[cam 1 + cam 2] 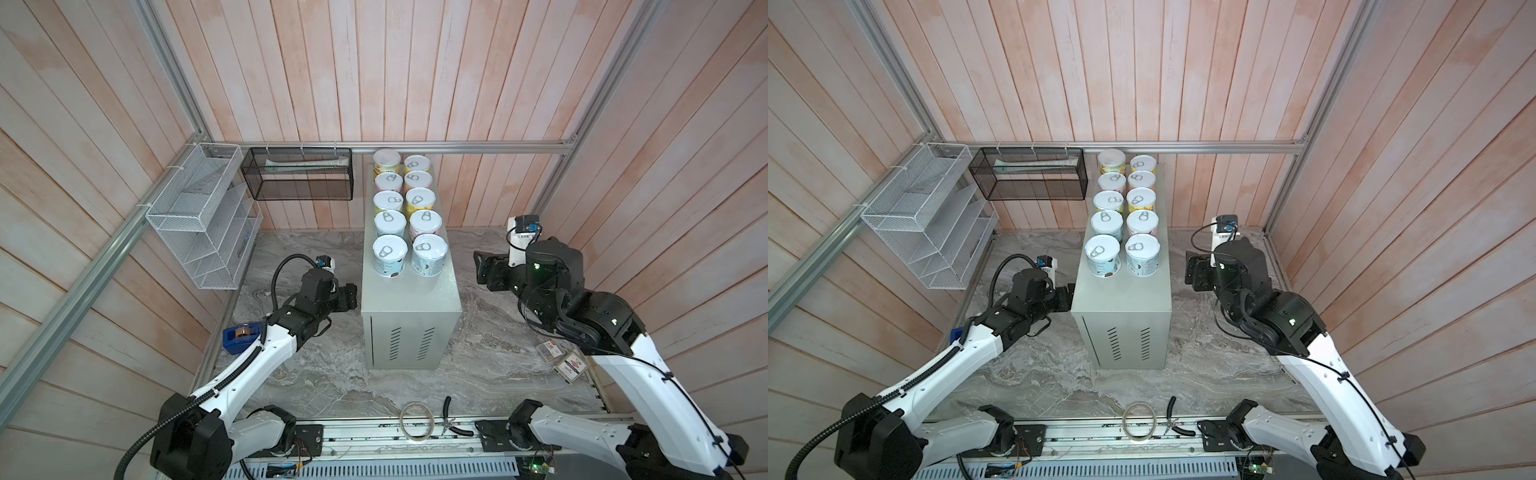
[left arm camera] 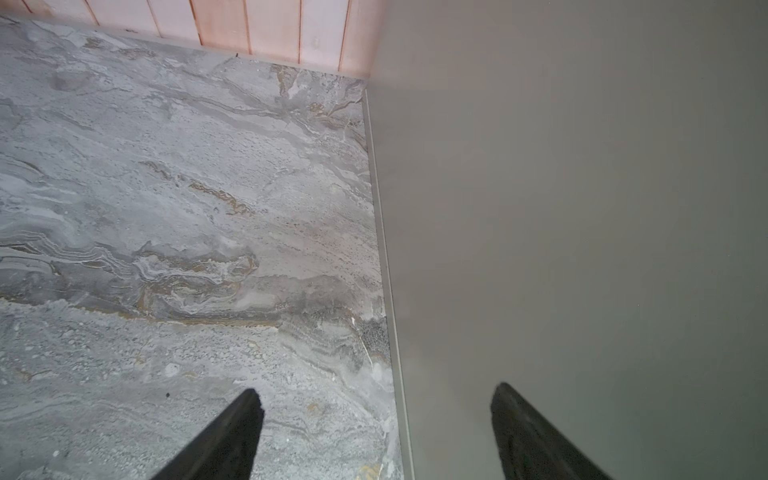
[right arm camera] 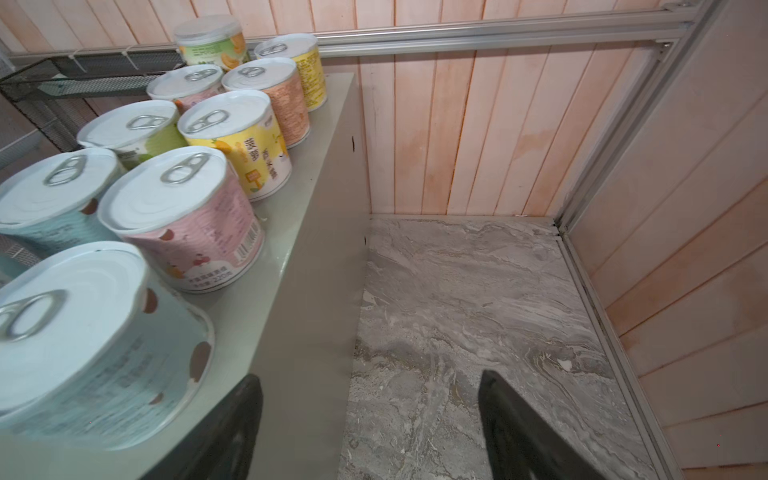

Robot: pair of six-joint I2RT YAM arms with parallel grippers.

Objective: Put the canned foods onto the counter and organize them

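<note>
Centrally, on the marble surface (image 1: 316, 374), the counter (image 1: 409, 299) carries all ten canned foods (image 1: 390, 255), upright in two rows of five toward its rear. Flanking it, the left gripper (image 2: 376, 399) is near its left wall and the right gripper (image 3: 370, 382) near its upper right edge; both have jaws parted and hold nothing.

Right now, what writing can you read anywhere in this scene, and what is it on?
"220g": low on the pink can, near its barcode.
Yellow can: large Chinese characters, too blurred to read.
Pale blue can, cards: print too blurred or small.
</note>
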